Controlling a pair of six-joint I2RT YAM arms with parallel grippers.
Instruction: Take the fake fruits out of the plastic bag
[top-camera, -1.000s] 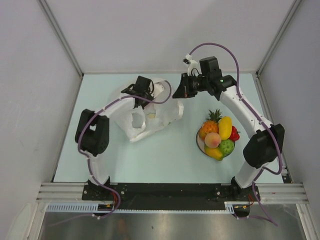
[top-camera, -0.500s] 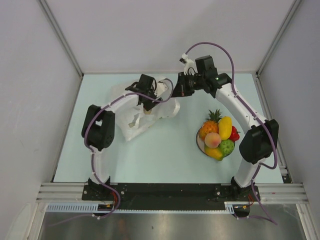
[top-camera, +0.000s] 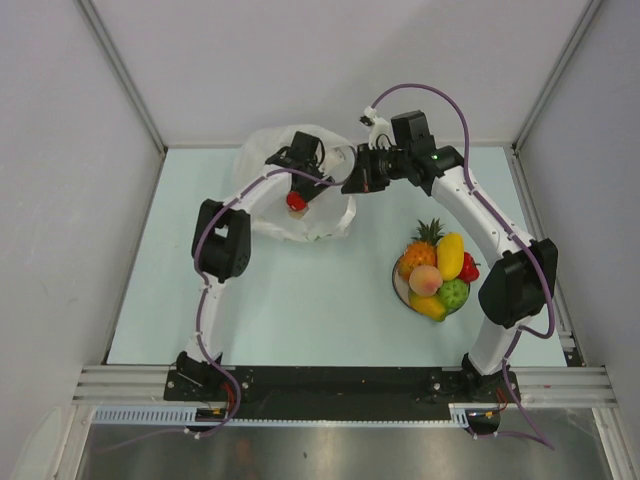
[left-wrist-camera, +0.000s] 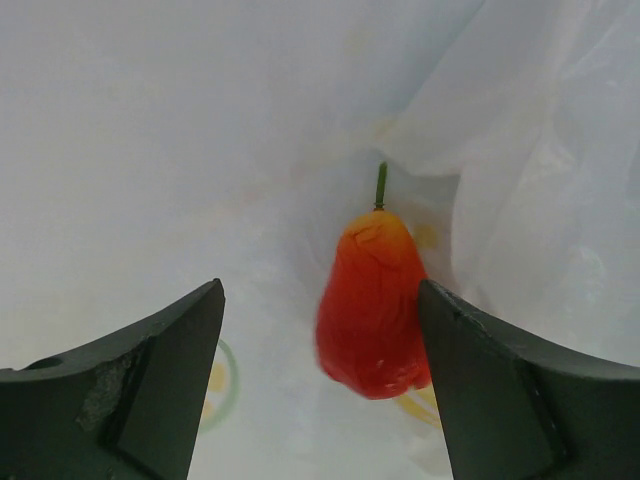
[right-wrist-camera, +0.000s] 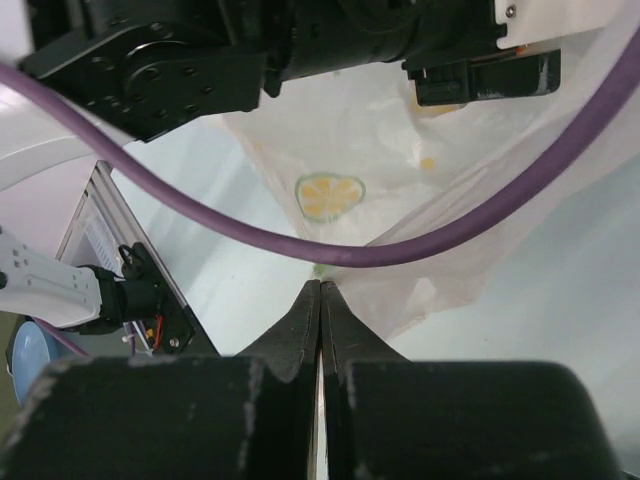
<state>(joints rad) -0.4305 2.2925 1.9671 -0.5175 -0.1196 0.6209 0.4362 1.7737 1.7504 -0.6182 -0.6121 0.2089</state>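
Moved farther back over the desk (top-camera: 300, 300) with the left pincer (left-wrist-camera: 320, 300) since a second ago. Holds it spread wide inside the plastic bag (top-camera: 262, 160), a red-orange fruit (left-wrist-camera: 372, 310) loose between its fingers. Pinches the bag's edge with the clenched right pincer (top-camera: 350, 185). Shows other fruits (top-camera: 437, 268) heaped on the plate (top-camera: 398, 288), well apart.

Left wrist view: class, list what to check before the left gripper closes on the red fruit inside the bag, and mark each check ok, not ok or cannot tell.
1. Left gripper open: ok.
2. Glossy red-orange plastic fruit with green stem between its fingers: ok.
3. Fruit centred: not ok, nearer one finger.
4. Right gripper shut on thin translucent white plastic bag: ok.
5. Bag film clear of the fruit: cannot tell.
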